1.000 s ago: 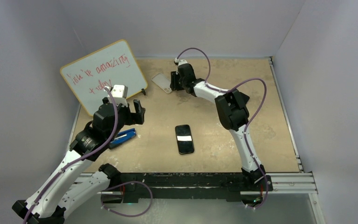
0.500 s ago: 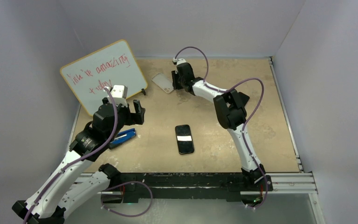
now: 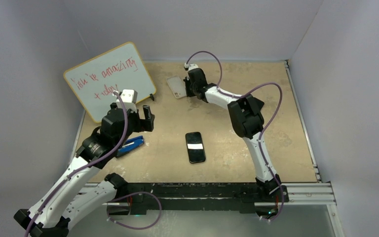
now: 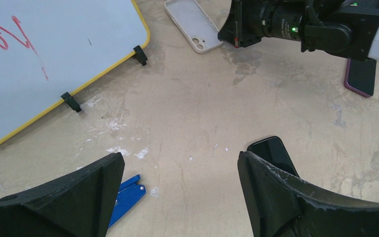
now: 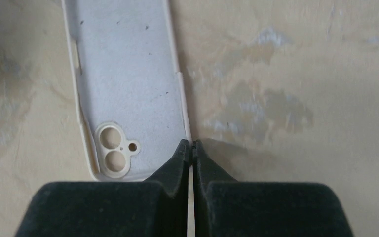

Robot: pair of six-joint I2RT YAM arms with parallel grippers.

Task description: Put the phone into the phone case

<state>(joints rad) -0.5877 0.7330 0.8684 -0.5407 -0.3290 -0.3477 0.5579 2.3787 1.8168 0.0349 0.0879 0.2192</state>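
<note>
The black phone [image 3: 195, 147] lies face up in the middle of the table; its top corner shows in the left wrist view [image 4: 271, 150]. The white phone case [image 3: 174, 87] lies open side up at the back, with its camera holes nearest my right gripper [image 5: 123, 84]. My right gripper [image 3: 189, 88] is shut on the case's right rim [image 5: 192, 144] near the camera-hole end. My left gripper [image 3: 140, 120] is open and empty, above the table left of the phone [image 4: 180, 163].
A whiteboard [image 3: 108, 81] with red writing stands at the back left on black feet. A blue tool [image 3: 130, 145] lies under the left arm. A dark flat thing with a purple rim [image 4: 360, 76] lies beneath the right arm. Walls close in the table.
The right gripper has shifted slightly right and turned the case, so it lies more upright in the top view. The left arm has barely moved. The phone has not moved.
</note>
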